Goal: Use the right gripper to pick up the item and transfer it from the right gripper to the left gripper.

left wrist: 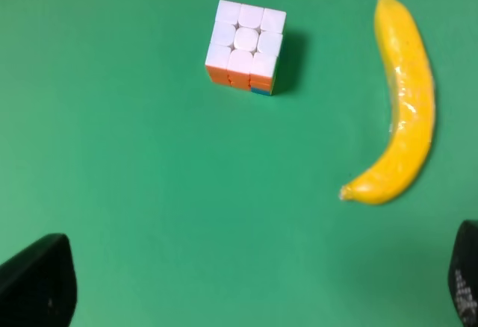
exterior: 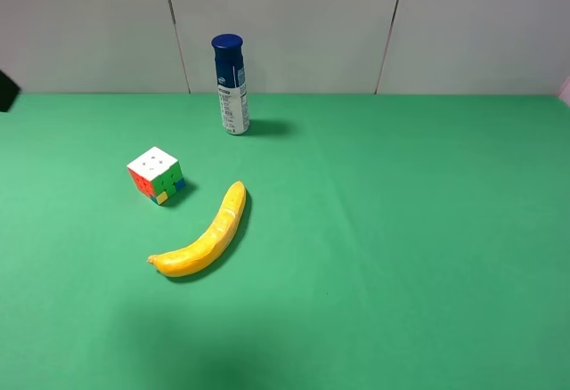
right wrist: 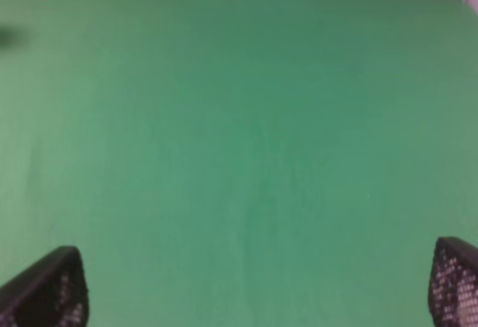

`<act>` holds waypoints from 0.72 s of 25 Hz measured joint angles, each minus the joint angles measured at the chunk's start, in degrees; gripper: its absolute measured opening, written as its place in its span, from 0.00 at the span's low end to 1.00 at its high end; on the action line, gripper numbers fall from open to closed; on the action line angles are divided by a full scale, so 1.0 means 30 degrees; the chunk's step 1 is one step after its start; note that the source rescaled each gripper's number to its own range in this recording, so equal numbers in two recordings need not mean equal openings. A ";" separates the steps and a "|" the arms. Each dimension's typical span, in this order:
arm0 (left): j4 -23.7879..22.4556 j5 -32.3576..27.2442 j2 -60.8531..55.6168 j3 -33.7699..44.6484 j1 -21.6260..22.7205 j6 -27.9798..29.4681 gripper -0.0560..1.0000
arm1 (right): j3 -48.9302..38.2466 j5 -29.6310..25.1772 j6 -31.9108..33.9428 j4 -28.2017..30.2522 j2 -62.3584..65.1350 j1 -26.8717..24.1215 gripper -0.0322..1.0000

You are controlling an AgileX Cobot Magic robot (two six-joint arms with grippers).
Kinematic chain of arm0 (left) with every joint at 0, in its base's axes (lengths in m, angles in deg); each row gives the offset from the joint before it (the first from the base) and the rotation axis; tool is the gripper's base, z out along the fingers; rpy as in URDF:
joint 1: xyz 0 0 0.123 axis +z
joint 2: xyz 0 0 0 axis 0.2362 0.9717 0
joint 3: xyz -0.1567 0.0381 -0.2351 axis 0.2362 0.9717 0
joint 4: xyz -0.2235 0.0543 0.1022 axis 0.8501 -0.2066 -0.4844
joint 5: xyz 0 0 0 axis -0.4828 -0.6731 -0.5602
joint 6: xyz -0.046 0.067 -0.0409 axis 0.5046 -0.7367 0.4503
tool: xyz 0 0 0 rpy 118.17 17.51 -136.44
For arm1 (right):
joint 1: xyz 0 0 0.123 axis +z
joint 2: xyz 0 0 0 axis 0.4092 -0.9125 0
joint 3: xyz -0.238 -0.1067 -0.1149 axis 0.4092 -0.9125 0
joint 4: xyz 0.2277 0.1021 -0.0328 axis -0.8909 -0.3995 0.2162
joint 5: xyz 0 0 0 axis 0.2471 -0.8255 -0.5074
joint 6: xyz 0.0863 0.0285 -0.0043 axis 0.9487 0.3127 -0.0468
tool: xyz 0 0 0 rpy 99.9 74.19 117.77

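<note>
Sitting well apart from both wide-open, empty end effectors (left wrist: 246, 297) (right wrist: 254, 297), the cube (exterior: 156, 174) rests near the banana (exterior: 203, 234).

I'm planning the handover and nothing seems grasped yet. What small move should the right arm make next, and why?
Probably swing the right tool toward the left of the table, over the puzzle cube. Its wrist view shows only bare green cloth between wide-open fingers, while the cube sits untouched on the table's left side, beside the banana.

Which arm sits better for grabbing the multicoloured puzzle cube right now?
Left. The multicoloured puzzle cube lies ahead of the open left gripper, beside the yellow banana. The open right gripper sees only green table.
</note>
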 joint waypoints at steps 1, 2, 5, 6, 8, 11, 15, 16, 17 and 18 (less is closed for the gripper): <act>0.0000 -0.0303 -0.0601 0.0000 0.0000 0.0140 1.00 | 0.0000 0.0000 0.0000 0.0000 0.0000 0.0000 1.00; 0.0000 -0.0513 -0.1183 0.0000 0.0000 0.0258 1.00 | 0.0000 0.0000 0.0000 0.0000 0.0000 0.0000 1.00; 0.0000 -0.1443 -0.2788 0.0018 0.0000 0.0373 1.00 | 0.0000 0.0000 0.0000 0.0000 0.0000 0.0000 1.00; 0.0000 -0.1854 -0.3248 0.0018 0.0000 0.0394 1.00 | 0.0000 0.0000 0.0000 0.0000 0.0000 0.0000 1.00; 0.0000 -0.2039 -0.4364 0.0038 0.0000 0.0410 1.00 | 0.0000 0.0039 0.0000 0.0000 0.0000 0.0000 1.00; 0.0000 -0.2056 -0.5945 0.0038 0.0000 0.0410 1.00 | 0.0000 0.0039 0.0000 0.0000 0.0000 0.0000 1.00; 0.0055 -0.2056 -0.8318 0.0464 0.0000 0.0410 1.00 | 0.0000 0.0039 0.0000 0.0000 0.0000 0.0000 1.00; 0.0073 -0.2056 -0.9019 0.0873 0.0000 0.0410 1.00 | 0.0000 0.0039 0.0000 0.0000 0.0000 0.0000 1.00; 0.0073 -0.2056 -0.9623 0.1399 0.0000 0.0410 1.00 | 0.0000 0.0039 0.0000 0.0000 0.0000 0.0000 1.00; 0.0093 -0.2056 -1.0335 0.1994 0.0000 0.0410 1.00 | 0.0000 0.0039 0.0000 0.0000 0.0000 0.0000 1.00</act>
